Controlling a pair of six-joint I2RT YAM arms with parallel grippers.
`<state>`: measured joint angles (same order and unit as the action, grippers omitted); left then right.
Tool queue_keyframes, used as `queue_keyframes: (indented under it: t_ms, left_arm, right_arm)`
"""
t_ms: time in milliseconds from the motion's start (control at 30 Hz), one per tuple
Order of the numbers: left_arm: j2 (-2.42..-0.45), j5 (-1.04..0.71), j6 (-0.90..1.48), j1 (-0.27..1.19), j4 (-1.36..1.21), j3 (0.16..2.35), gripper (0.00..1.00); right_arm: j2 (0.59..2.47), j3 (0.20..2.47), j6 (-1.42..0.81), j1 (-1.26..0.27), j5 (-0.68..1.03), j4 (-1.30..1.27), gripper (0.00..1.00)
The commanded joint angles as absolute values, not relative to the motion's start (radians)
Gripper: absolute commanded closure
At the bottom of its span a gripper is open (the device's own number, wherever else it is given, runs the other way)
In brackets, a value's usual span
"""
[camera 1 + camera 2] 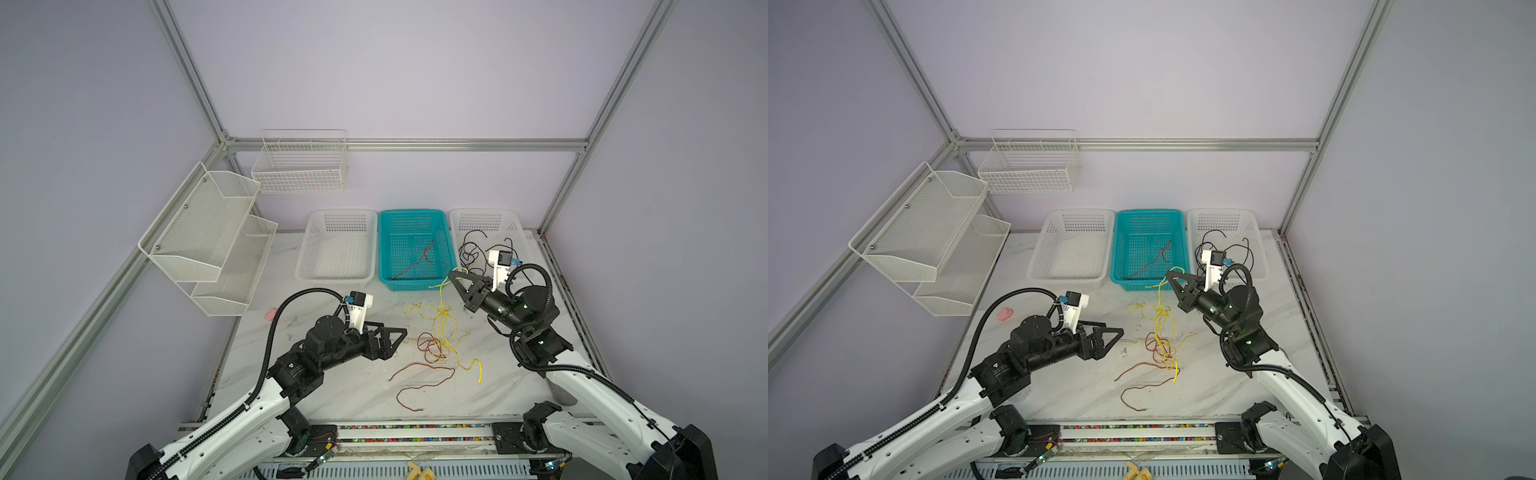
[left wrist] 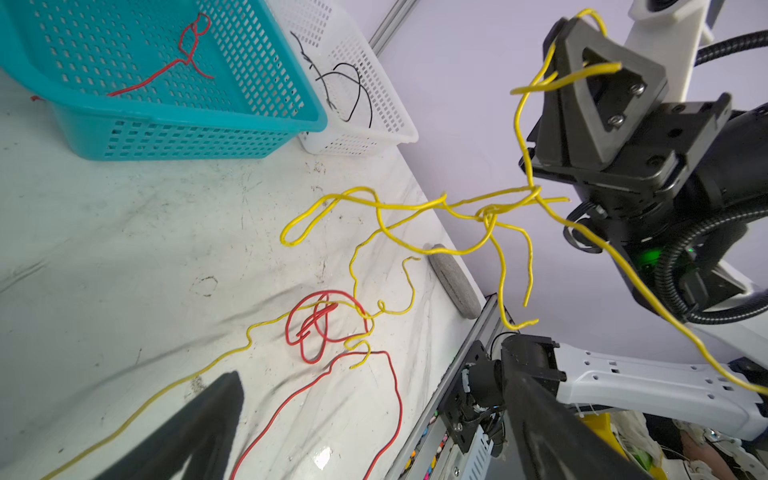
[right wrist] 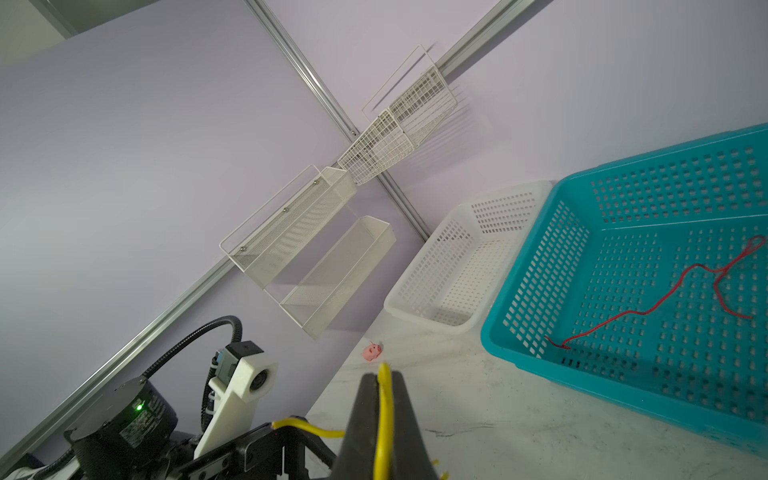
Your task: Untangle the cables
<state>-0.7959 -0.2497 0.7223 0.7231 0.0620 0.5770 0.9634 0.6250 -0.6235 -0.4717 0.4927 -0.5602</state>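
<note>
Clamping a yellow cable (image 1: pixel 442 320) just in front of the teal basket (image 1: pixel 411 212), the right end effector (image 1: pixel 454 277) is mid-separation: the strand trails away from the basket into red cables (image 1: pixel 432 349) on the bench (image 1: pixel 332 386), so the wide-open left end effector (image 1: pixel 395 338) likely must pin those next.

Plastic, metal and marble-look finishes
Glossy, scuffed marble-look surface (image 1: pixel 357 403); perforated teal plastic basket (image 1: pixel 415 284); white-coated metal mesh rack (image 1: pixel 199 232); smooth-sheathed yellow cable (image 3: pixel 384 415).
</note>
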Motion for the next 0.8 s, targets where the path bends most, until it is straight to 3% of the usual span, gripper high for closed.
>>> queue_keyframes:
  t_ms: [0,200,533,767]
  left_arm:
    - [-0.821,-0.294,0.748,0.725,-0.116,0.570,0.00]
    - [-0.879,-0.339,0.727,0.726,-0.122,0.604,0.05]
    - [-0.942,-0.412,0.565,0.725,0.049,0.706,0.25]
    - [-0.981,-0.379,0.404,0.730,0.277,0.856,0.20]
  right_arm:
    - [0.965,0.598,-0.649,-0.476,0.597,-0.707,1.00]
    - [0.999,0.570,-0.668,-0.476,0.714,-0.822,1.00]
    - [1.067,0.582,-0.708,-0.480,0.848,-0.902,1.00]
    - [1.091,0.595,-0.696,-0.486,0.896,-0.873,1.00]
